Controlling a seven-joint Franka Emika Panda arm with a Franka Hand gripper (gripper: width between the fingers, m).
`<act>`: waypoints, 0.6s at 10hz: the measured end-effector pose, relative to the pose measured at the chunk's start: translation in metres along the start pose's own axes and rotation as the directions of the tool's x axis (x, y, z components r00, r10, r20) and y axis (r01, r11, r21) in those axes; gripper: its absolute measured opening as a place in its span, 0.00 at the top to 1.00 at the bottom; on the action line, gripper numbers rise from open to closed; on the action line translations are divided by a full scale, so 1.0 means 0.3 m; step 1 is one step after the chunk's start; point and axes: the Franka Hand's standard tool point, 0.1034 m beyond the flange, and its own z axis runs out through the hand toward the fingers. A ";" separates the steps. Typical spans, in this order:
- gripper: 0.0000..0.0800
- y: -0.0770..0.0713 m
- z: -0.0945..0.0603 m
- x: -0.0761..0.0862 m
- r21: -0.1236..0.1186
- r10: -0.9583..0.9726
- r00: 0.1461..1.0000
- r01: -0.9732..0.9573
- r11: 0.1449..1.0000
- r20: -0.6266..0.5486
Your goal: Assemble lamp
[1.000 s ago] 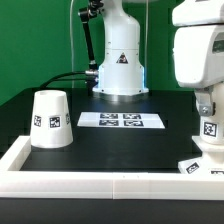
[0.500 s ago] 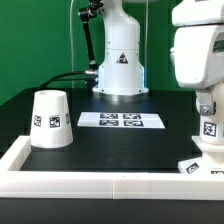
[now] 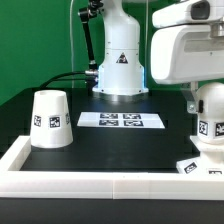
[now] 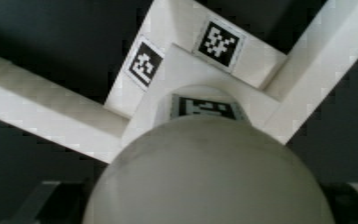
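Exterior view, starting at its left: the shade (image 3: 50, 120) is sitting upright on the black counter (image 3: 110, 148), exactly where it was a second ago, and the marker board (image 3: 120, 120) is lying flat in the middle, equally undisturbed. Everything that has changed is happening on the right. The arm's big white wrist housing (image 3: 188, 45) is now reaching further toward the left of this view and is looming larger than half a second ago. Beneath it the rounded top of the bulb (image 3: 208, 110) is showing, where before only its tagged lower part was visible. The bulb is standing directly over the base (image 3: 198, 166), which is resting beside the white wall (image 3: 100, 183) at the near edge. Whether the bulb is fully seated is hidden.

My reading is that the arm is working the bulb into the base, perhaps re-angling for a turn, while the shade is waiting for the later step.

Wrist view: the hand (image 4: 194, 204) is straddling the bulb (image 4: 202, 170), which is filling the space between two dark fingers (image 4: 43, 205) at the picture's edges. The base (image 4: 190, 70) is lying beyond it. I cannot tell whether the fingers are pressing on the bulb or standing just clear.
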 end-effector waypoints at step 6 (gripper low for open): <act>0.27 0.002 0.001 0.009 0.006 0.421 0.907 -0.421 0.907 -0.017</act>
